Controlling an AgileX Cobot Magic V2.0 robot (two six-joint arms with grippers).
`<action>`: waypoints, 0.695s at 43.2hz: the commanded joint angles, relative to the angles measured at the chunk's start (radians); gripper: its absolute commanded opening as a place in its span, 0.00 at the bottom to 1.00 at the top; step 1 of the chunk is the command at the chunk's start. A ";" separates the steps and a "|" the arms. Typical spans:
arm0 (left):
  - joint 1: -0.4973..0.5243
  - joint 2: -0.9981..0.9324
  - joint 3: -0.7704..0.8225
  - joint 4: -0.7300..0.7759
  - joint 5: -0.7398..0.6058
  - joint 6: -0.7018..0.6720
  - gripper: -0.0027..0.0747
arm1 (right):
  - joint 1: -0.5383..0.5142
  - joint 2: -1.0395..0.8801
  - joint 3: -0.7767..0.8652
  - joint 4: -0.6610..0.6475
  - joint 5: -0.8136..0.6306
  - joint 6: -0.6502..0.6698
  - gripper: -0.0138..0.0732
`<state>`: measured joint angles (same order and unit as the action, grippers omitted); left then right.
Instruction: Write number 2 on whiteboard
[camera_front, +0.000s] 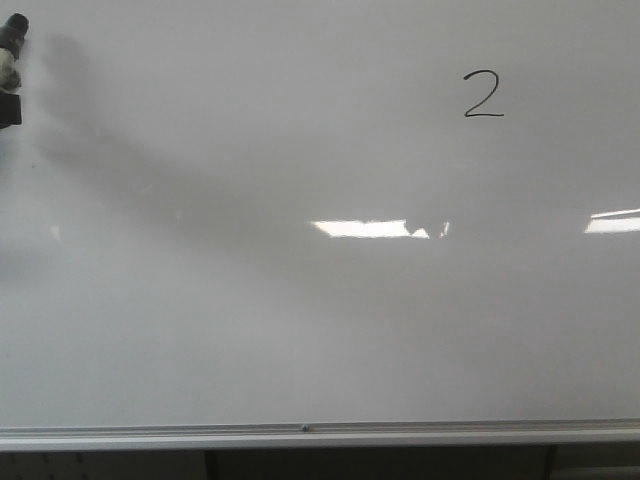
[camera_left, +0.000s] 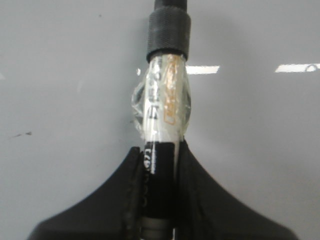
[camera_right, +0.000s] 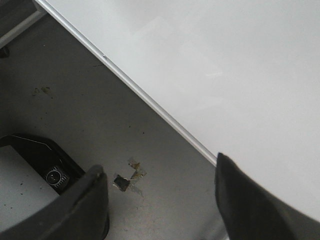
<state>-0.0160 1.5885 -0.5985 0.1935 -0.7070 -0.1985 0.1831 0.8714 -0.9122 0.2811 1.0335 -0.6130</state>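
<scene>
Nearest the lens, black left gripper (camera_left: 159, 165) clamped on a black-and-white taped marker pen (camera_left: 162, 120), capped tip aimed at the glossy white-grey whiteboard (camera_front: 300, 330) but seemingly off its surface, parked at the board's far left edge in the front view; black right gripper (camera_right: 160, 200) spread, holding nothing, low beside the silver aluminium rail (camera_right: 150, 102). Thin black handwritten number 2 (camera_front: 483, 96) complete at upper right, well apart from the pen; writing step judged done, leaving only a clean retreat without smearing the stroke.

Most likely an office, classroom or lab room: large whiteboard lying flat like a tabletop, with a silver aluminium rail (camera_front: 300, 434) along its near edge, glossy surface mirroring long rectangular ceiling lights (camera_front: 365, 228). Bare grey floor (camera_right: 90, 110) below the board, scuffed and specked with dirt, a bit of torn tape (camera_right: 129, 178) stuck to it. Nothing homely in sight
</scene>
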 joint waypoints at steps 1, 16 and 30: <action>-0.002 -0.007 -0.052 -0.025 -0.084 0.012 0.01 | -0.007 -0.009 -0.024 0.012 -0.048 0.001 0.72; -0.002 0.050 -0.101 -0.025 -0.071 0.010 0.23 | -0.007 -0.009 -0.024 0.012 -0.050 0.001 0.72; -0.002 0.044 -0.101 -0.025 -0.065 0.010 0.45 | -0.007 -0.009 -0.024 0.013 -0.050 0.001 0.72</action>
<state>-0.0160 1.6598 -0.6670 0.1973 -0.7230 -0.1862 0.1831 0.8714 -0.9122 0.2811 1.0346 -0.6128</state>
